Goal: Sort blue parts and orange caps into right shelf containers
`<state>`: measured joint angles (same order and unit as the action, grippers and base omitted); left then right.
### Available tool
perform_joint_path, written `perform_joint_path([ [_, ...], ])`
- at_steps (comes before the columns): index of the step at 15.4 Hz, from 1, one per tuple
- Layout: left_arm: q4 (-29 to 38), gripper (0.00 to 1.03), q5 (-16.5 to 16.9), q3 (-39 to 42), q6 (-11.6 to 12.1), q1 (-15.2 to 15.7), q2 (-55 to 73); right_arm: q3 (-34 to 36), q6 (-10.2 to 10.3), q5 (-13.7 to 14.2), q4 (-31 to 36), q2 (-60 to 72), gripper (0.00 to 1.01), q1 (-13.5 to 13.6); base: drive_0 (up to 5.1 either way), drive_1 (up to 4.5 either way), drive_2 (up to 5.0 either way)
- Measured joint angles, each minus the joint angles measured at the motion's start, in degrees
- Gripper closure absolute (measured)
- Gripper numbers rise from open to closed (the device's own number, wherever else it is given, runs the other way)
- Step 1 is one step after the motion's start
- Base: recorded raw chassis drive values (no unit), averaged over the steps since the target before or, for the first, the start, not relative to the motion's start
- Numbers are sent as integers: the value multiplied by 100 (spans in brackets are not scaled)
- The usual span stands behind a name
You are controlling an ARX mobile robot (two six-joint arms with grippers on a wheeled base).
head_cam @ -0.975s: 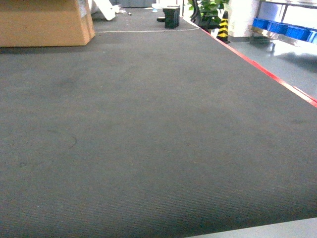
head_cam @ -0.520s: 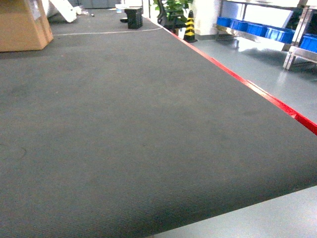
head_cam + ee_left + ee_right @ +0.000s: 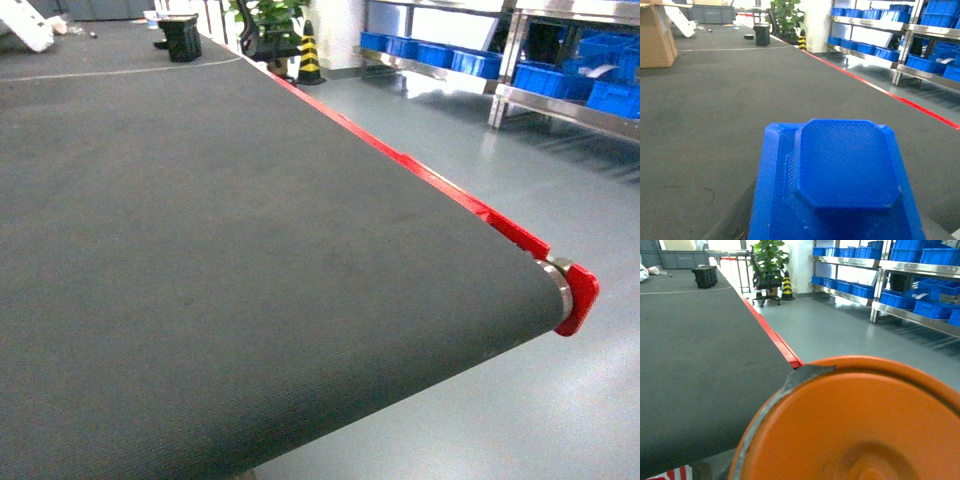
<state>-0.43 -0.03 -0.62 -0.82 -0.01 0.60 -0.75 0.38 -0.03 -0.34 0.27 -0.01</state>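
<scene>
Each gripper showed a little of its own fingers in its wrist view. The left wrist camera was filled low down by a blue part, pressed so close to the lens that it was most likely carried by the left gripper, with the jaws closed on it. The right wrist camera was likewise filled by an orange cap, its round end face toward the lens, and the right gripper's jaws were most likely closed on it too. The head view showed no arm at all, only the dark conveyor belt with its red side rail and end roller. The relation that mattered was sideways: the right shelf containers sat on steel racks well apart from the belt, across open grey floor to the robot's right. By my judgement the base had to close that gap first, and the right arm lay nearer the bins.
</scene>
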Motion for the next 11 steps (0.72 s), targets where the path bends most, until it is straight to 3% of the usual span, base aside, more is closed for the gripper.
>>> perform_joint_path([
  [11,0,61,0,0,2,0,0,0,0,0,0,0,58,0,-157,-157,-157],
])
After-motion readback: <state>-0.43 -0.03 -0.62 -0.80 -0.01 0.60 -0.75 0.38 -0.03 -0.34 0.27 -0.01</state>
